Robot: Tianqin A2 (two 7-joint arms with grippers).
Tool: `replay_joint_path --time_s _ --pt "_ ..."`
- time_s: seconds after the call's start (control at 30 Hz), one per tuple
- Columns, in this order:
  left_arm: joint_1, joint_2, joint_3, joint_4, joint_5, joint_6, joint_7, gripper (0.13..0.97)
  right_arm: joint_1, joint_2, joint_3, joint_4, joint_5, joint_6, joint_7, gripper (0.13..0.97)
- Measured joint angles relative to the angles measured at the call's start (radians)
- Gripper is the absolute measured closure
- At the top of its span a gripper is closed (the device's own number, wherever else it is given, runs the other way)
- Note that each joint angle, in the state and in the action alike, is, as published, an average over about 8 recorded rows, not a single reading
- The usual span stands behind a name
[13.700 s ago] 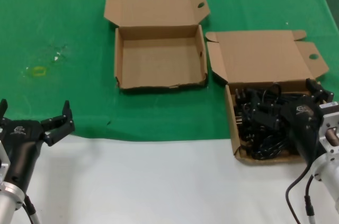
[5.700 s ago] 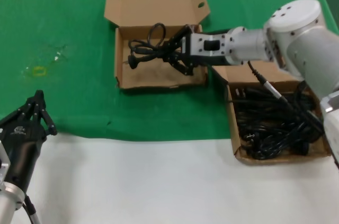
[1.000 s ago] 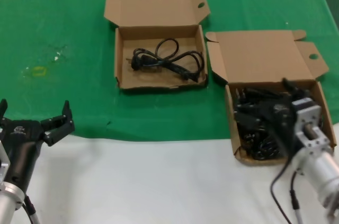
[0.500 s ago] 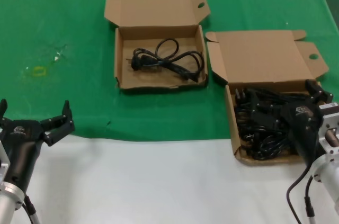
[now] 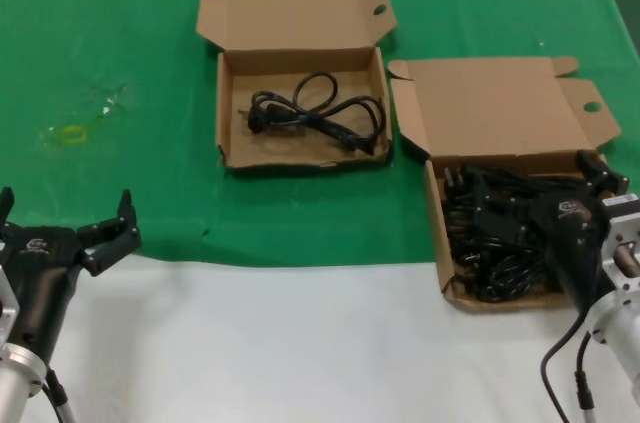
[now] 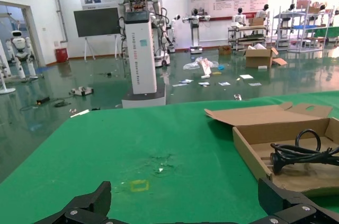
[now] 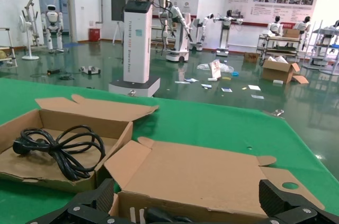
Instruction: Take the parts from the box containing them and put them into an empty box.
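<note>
One cord [image 5: 318,111] in far box [image 5: 300,155], rest [image 5: 490,233] in near box [image 5: 437,233]

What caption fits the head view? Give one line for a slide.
One power cord lies in the far box; right hand hovers open over the full box, left hand parked open.

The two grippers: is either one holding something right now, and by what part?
Nothing is held. The left gripper hangs open over the table's near edge; the right gripper is open above the cords in the full box.
</note>
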Motion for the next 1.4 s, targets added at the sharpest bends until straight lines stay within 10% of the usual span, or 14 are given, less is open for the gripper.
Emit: replay_joint_path --time_s 1.4 --pt "0.0 0.0 0.0 0.0 0.0 0.0 0.0 0.132 0.0 0.0 0.0 0.0 0.0 0.0 0.0 0.129"
